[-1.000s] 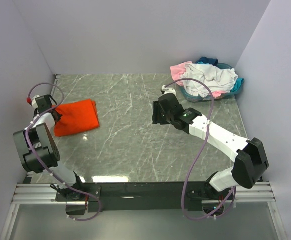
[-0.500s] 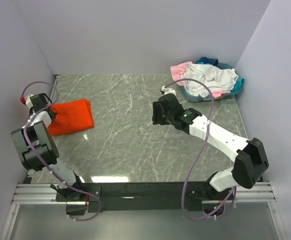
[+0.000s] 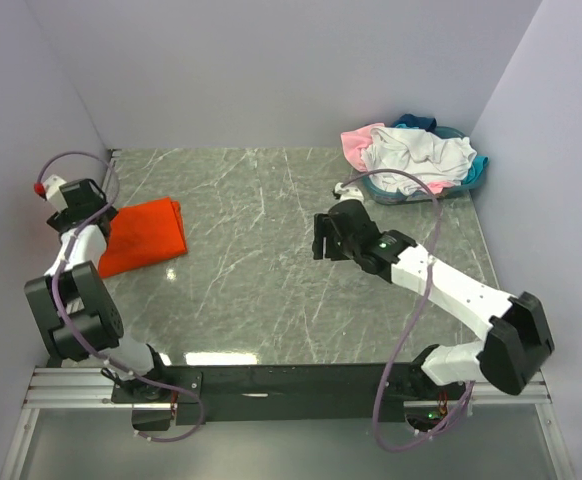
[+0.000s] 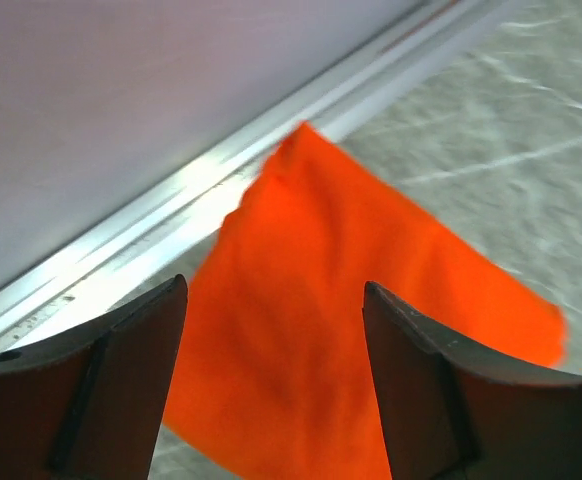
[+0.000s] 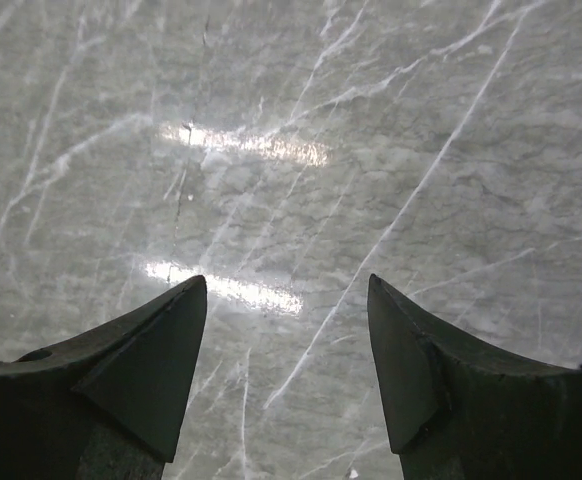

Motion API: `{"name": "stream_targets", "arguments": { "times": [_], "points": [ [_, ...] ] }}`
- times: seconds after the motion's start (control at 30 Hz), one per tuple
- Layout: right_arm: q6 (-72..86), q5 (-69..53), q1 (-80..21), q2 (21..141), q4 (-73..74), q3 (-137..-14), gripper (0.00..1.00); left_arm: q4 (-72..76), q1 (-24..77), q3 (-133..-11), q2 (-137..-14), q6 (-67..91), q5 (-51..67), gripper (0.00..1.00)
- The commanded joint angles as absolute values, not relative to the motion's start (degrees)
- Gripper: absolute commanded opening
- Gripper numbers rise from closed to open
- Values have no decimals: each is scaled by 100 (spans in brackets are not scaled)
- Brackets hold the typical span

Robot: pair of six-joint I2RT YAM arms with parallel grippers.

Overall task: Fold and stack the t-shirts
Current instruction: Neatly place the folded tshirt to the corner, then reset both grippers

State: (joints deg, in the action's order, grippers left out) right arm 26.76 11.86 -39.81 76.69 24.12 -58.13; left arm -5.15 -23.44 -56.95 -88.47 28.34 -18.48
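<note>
A bright orange t-shirt [image 3: 144,236], folded into a rough rectangle, lies flat at the table's left side, close to the wall rail. In the left wrist view this shirt [image 4: 361,290] fills the space below my left gripper [image 4: 274,292], whose jaws stand wide apart with nothing pinched between them. From above, the left gripper [image 3: 99,218] hovers at the shirt's left edge. The other t-shirts, white [image 3: 416,150], pale pink [image 3: 356,139] and teal [image 3: 417,122], are heaped at the back right. My right gripper [image 3: 318,243] [image 5: 286,285] is open over bare marble mid-table.
The heap of shirts sits in a teal basket [image 3: 476,168] in the back right corner. An aluminium rail [image 4: 121,260] runs along the left wall beside the orange shirt. White walls close in the left, back and right sides.
My left gripper dragged the orange shirt left toward the wall, then opened and let it go. The right arm shifted slightly to the right and opened a little wider.
</note>
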Motion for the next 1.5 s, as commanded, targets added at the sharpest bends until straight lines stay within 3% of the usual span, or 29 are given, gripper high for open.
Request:
{"name": "stream_targets", "arguments": {
  "times": [0.0, 0.37, 0.67, 1.03, 1.17, 1.47],
  "points": [
    [2716, 1406, -3885, 7129, 2075, -5696, 72, -255, -1917, -5529, -8324, 2848, -2197, 77],
    [3085, 1688, -3832, 6373, 1898, -5115, 72, -448, -37, -4606, -6426, 2979, -2408, 79],
    [3287, 1687, -3841, 5793, 2065, -4685, 72, -1000, 1141, -3684, -4906, 3594, -1688, 80],
    [3278, 1731, -3841, 4949, 2127, -4176, 72, -1328, 1283, -3603, -4535, 3700, -142, 80],
    [3287, 1810, -3841, 4896, 2180, -4052, 72, -1221, 1283, -3796, -4728, 3578, 1079, 80],
    [3261, 1995, -3841, 4588, 2241, -3841, 72, -1143, 1283, -3832, -4421, 3463, 1248, 82]
  ]
}}
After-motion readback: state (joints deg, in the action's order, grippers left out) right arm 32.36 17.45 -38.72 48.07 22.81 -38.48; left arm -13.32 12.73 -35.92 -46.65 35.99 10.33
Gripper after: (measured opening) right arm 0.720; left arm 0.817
